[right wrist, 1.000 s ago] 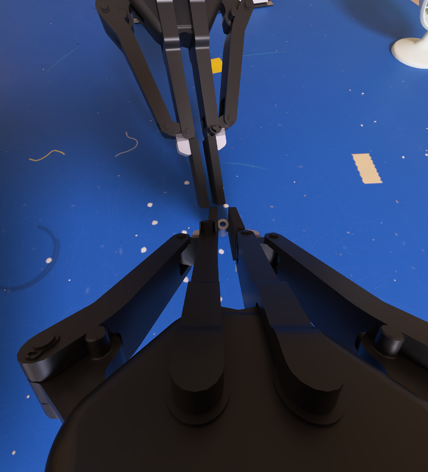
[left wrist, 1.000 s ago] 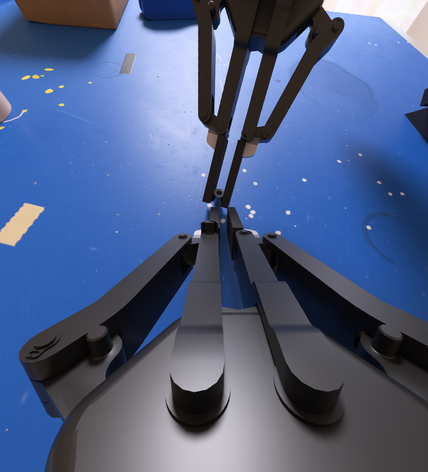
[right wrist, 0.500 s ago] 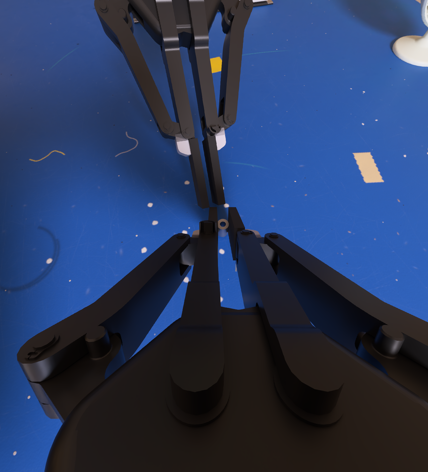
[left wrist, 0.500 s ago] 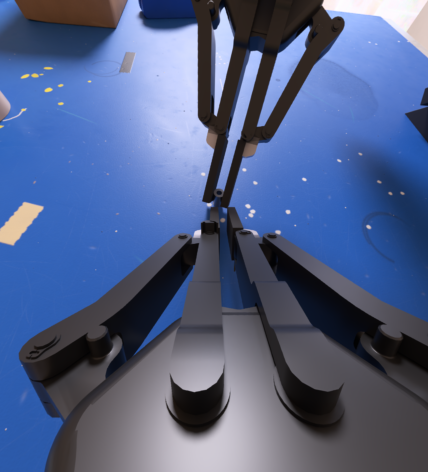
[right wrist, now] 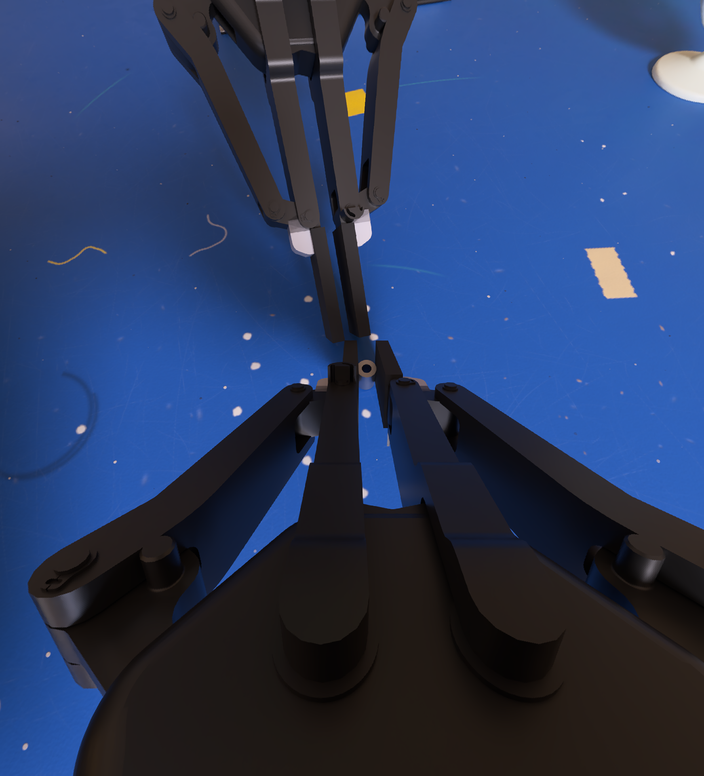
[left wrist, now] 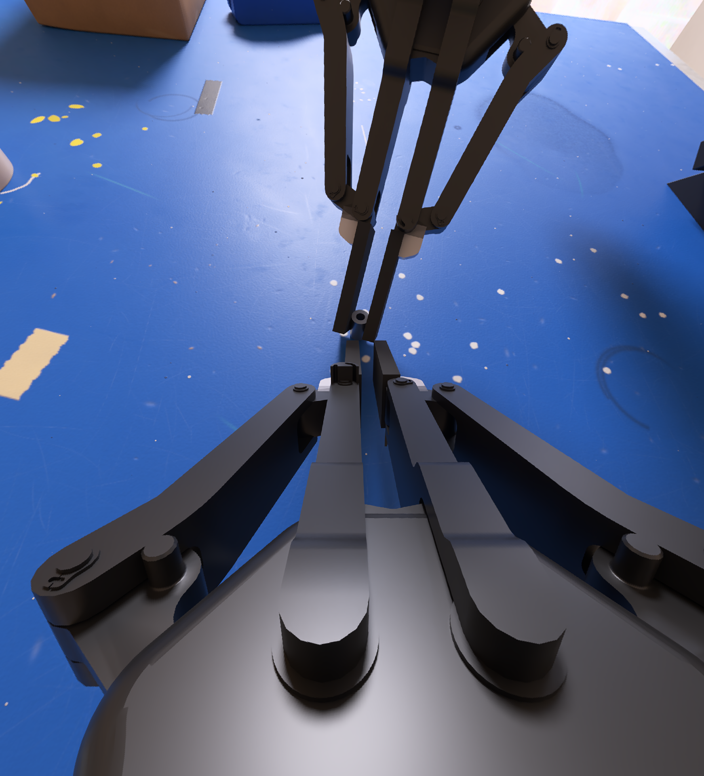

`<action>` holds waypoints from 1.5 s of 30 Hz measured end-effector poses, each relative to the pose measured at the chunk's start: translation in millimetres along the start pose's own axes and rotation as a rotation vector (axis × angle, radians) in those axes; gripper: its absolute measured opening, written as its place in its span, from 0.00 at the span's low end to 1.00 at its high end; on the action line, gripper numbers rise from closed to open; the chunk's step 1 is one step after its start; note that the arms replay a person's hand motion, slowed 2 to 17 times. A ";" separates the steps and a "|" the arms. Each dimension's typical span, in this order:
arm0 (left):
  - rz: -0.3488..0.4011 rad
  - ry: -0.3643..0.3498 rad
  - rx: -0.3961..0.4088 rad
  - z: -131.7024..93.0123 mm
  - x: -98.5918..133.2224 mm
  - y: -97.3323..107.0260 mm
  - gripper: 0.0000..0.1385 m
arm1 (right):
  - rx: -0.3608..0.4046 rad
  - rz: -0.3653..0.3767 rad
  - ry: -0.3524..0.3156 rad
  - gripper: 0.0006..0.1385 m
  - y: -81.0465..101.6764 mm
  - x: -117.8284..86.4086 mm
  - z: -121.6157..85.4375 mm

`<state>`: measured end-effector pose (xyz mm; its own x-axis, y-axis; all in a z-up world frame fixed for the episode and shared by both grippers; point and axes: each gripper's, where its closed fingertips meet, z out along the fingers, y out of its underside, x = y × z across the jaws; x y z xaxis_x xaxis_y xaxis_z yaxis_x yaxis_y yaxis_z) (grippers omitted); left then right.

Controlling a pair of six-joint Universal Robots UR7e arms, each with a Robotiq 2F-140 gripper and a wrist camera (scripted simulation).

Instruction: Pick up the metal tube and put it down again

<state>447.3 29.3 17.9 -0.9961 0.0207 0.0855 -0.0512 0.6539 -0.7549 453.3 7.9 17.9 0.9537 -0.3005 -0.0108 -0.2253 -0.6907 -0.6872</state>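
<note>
- The metal tube [right wrist: 367,380] is a short, thin piece standing roughly upright, with its open ring end facing up toward both wrist cameras.
- It sits between the two fingers of the right end effector [right wrist: 367,348], near their tips. The jaws are drawn narrow onto it and appear to press it from both sides.
- The left wrist view agrees: the tube's ring shows just above the tips of the right end effector's fingers.
- The left end effector [left wrist: 366,350] faces the right one, tips close together but apart. Its jaws are almost closed with nothing between them; only blue bench [left wrist: 174,252] and a pale speck show through the slit.
- Progress, as a judgement: the grasp looks made, so the pick-up is at least begun.
- I cannot tell whether the tube's lower end touches the bench or hangs just clear of it, because the fingers hide it.
- What is left depends on that: either a lift and then the lowering, or only the lowering, followed by opening the jaws and backing away.
- The left end effector appears to have no part in the hold.
- A cardboard box [left wrist: 111,17] and a tan tape strip [left wrist: 25,363] lie well away from the tube, as does a small white fan [right wrist: 703,71], so the set-down spot is unobstructed.
</note>
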 end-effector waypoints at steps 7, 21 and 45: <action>-0.001 0.001 0.000 0.0 0.0 0.0 0.07 | 0.002 0.000 0.000 0.08 -0.1 0.1 0.0; -0.002 0.002 0.000 0.2 0.2 0.2 0.07 | 0.011 0.011 -0.007 0.08 0.3 -0.1 0.9; -0.005 0.004 0.000 0.3 0.5 0.2 0.07 | 0.033 0.031 -0.023 0.08 0.0 0.6 0.7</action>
<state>446.8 29.2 17.5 -0.9956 0.0208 0.0918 -0.0559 0.6538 -0.7546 454.0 8.2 17.3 0.9507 -0.3062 -0.0486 -0.2486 -0.6593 -0.7096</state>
